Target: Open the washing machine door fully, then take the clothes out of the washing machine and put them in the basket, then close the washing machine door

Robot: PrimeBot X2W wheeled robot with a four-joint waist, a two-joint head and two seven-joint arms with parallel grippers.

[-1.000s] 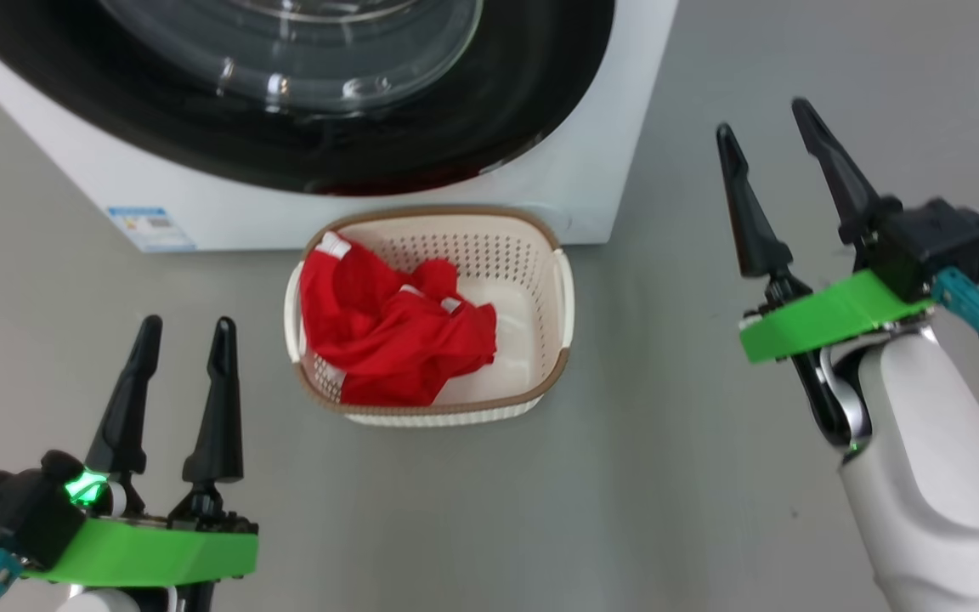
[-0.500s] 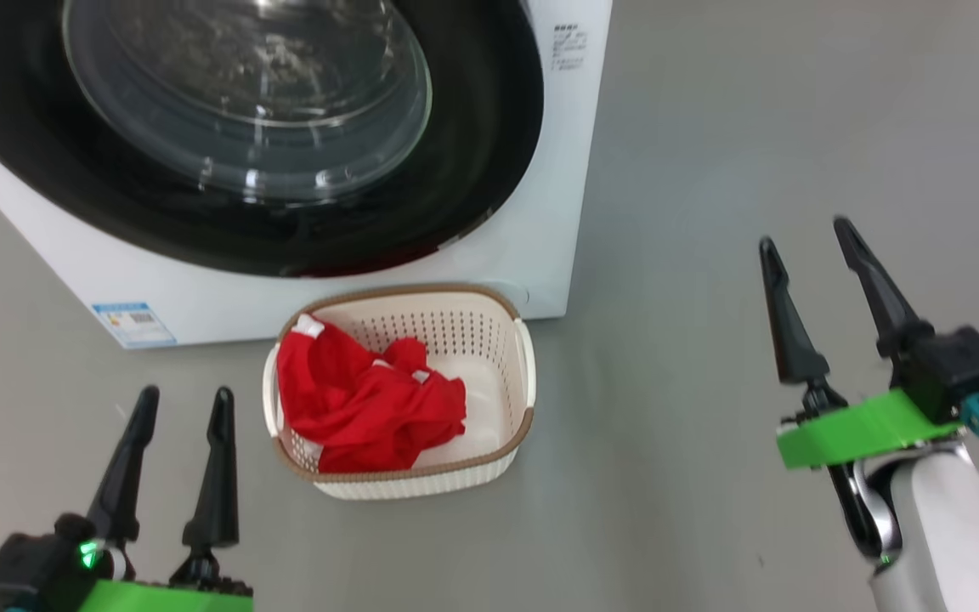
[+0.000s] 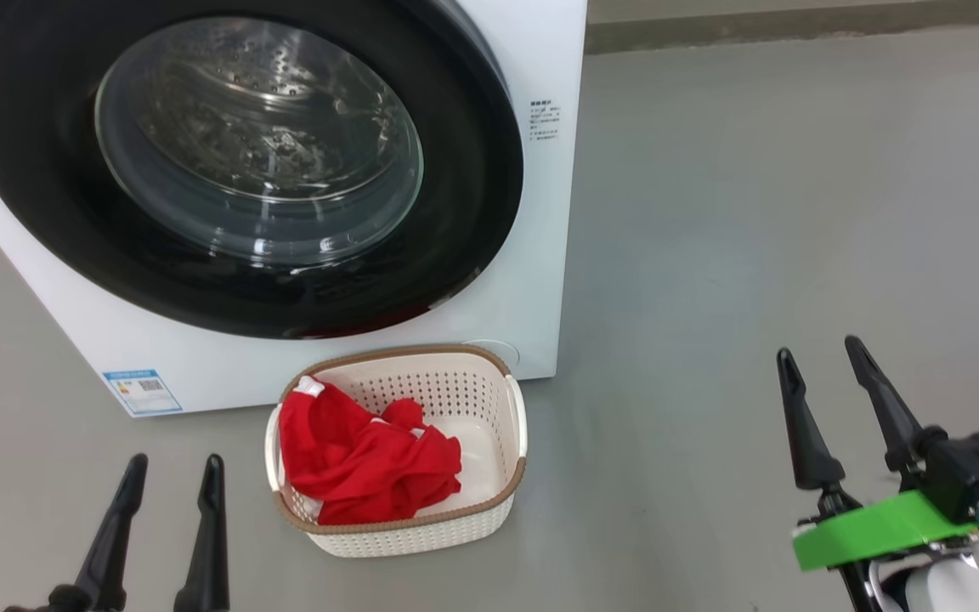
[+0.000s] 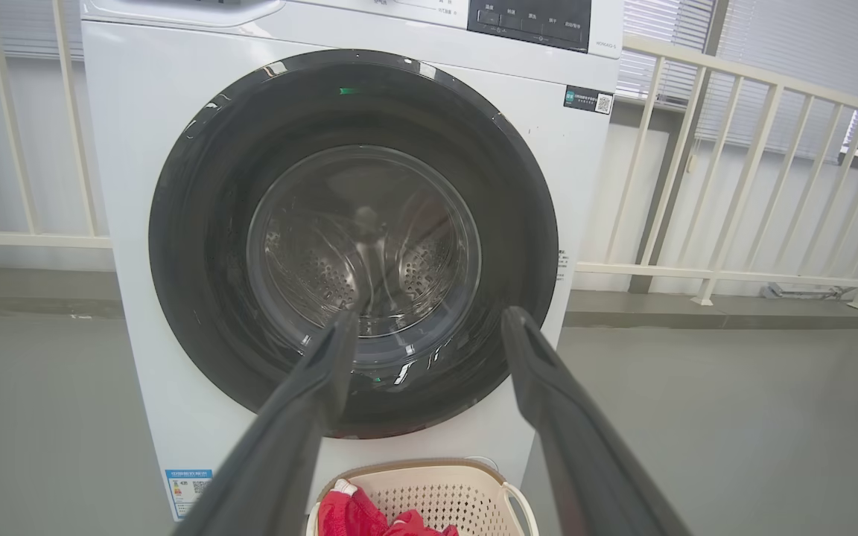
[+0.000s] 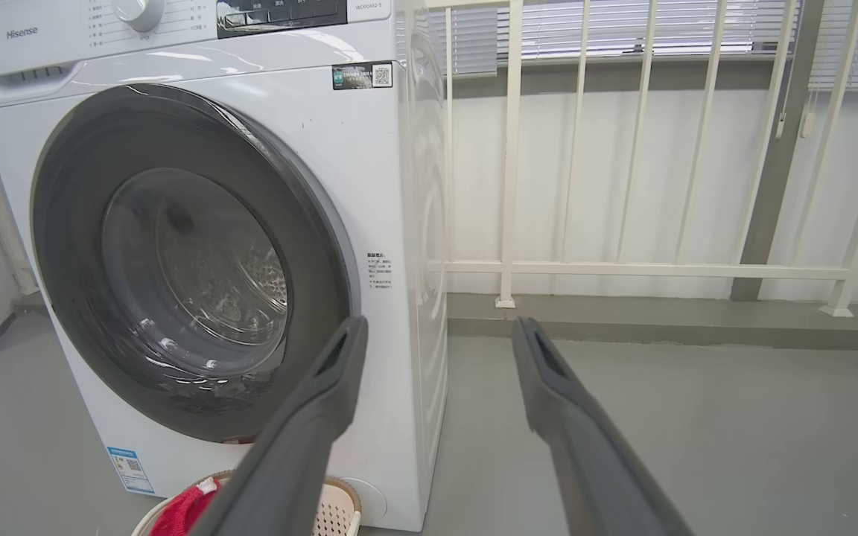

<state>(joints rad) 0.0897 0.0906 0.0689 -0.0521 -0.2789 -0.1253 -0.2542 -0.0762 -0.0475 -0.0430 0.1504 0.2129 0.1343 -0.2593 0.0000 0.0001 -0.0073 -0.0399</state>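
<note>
The white washing machine [image 3: 549, 212] [image 4: 138, 149] [image 5: 369, 186] stands ahead with its round black-rimmed door [image 3: 31, 170] [image 4: 198, 246] [image 5: 64, 246] shut flat against the front. On the floor just in front sits the cream basket [image 3: 502, 501] [image 4: 474, 476] [image 5: 336, 514], with the red clothes [image 3: 362, 463] [image 4: 347, 514] [image 5: 179, 514] piled in its left half. My left gripper [image 3: 173, 463] [image 4: 429, 320] is open at the lower left, left of the basket. My right gripper [image 3: 819, 348] [image 5: 436, 327] is open at the lower right, well clear of the basket, holding nothing.
A small blue label [image 3: 143, 391] marks the washer's lower left corner. Grey floor [image 3: 753, 212] spreads to the right of the machine. A cream railing [image 5: 623, 268] [image 4: 734, 186] runs along the wall behind, beside the washer.
The head camera has tilted up, so the washer front and door fill more of the view and both grippers sit lower. Both grippers stay open; the basket and clothes have not shifted.
</note>
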